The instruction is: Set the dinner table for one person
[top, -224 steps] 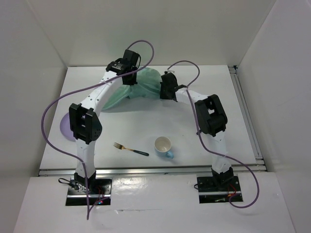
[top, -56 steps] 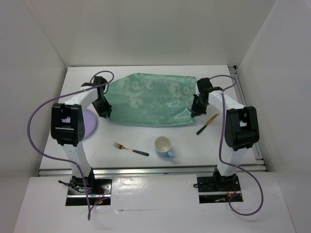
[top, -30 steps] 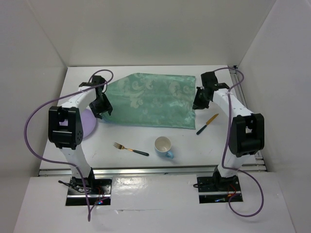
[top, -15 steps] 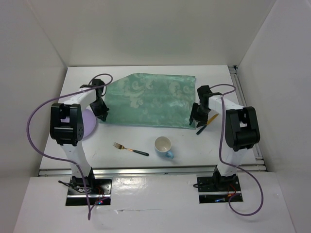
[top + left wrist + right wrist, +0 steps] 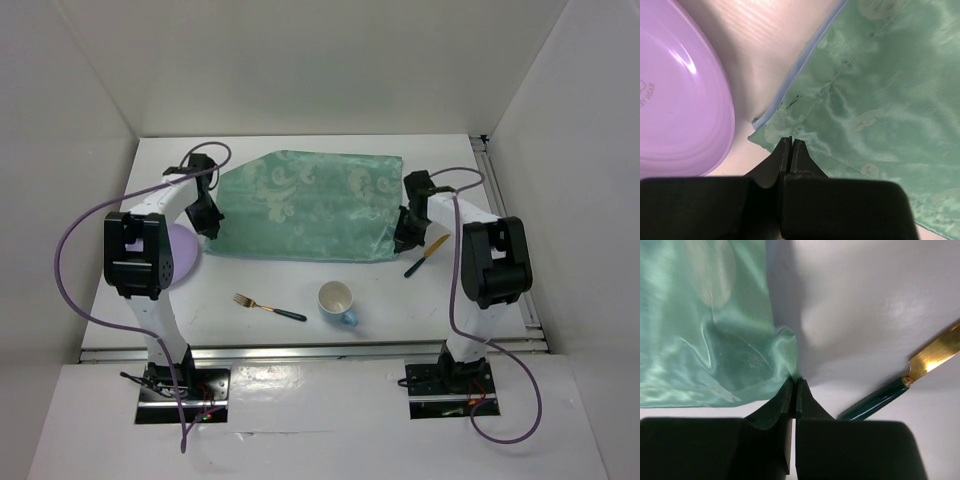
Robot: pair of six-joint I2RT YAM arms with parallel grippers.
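A teal-green patterned cloth (image 5: 300,205) lies spread flat on the back half of the white dinner table (image 5: 250,280). My left gripper (image 5: 208,228) is shut at the cloth's near left corner; in the left wrist view the closed tips (image 5: 791,141) sit on the cloth's (image 5: 875,90) edge beside a purple plate (image 5: 675,90). My right gripper (image 5: 400,243) is shut on the near right corner. In the right wrist view the cloth (image 5: 705,330) rises into the closed tips (image 5: 794,380).
The purple plate (image 5: 183,256) lies at the left, partly under the left arm. A fork (image 5: 270,307) and a light blue cup (image 5: 337,302) sit near the front. A green-handled gold knife (image 5: 425,257) lies right of the cloth, close to my right gripper (image 5: 890,392).
The cloth went from a bunched heap at the back to spread flat between both grippers. In the last half second both grippers shifted only slightly.
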